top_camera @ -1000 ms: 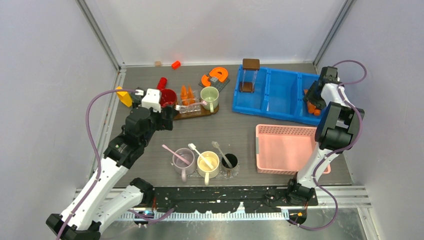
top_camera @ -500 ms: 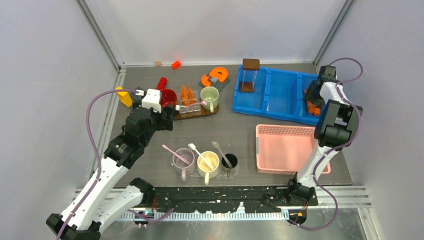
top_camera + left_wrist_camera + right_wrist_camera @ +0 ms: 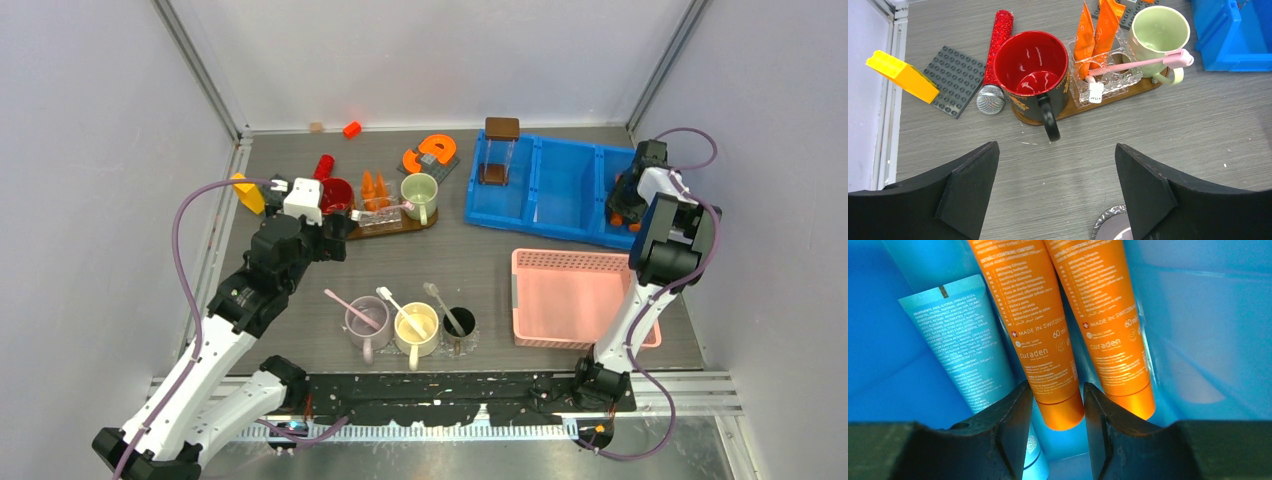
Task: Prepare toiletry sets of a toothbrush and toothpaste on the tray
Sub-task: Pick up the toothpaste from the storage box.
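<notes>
At the far right of the tabletop, in the end compartment of the blue bin, the right hand had its fingers either side of the cap end of an orange toothpaste tube. I couldn't tell whether they gripped it. A second orange tube and a teal tube lay alongside. The left hand hung released above the tabletop near the red mug on the wooden tray. There a pink toothbrush lay across the clear holder.
</notes>
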You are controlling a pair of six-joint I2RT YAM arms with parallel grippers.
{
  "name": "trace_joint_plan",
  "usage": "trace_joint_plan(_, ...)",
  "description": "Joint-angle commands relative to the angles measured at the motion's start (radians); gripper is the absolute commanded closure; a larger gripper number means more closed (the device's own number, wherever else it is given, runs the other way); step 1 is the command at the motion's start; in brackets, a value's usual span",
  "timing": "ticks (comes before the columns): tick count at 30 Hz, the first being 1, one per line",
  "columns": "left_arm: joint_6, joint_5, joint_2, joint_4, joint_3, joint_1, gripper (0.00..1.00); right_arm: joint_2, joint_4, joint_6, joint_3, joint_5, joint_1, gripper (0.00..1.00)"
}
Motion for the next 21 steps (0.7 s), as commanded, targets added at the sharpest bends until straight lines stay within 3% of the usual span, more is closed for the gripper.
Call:
trace_joint_plan(1,0.019,0.01,-0.016,0.053,-0.004,0.002,0.11,0.022,-0.001,-0.001,0.016,-0.057,0.004,0.55)
trace_joint_plan(14,0.015,0.019,-0.027,0.057,-0.006,0.002,0.12,-0.177,0.022,0.003,-0.018,-0.029,0.008,0.9)
trace_joint_plan(21,0.011,0.03,-0.039,0.057,-0.007,0.002,0.12,-0.31,0.054,0.029,-0.065,0.0,0.028,0.99)
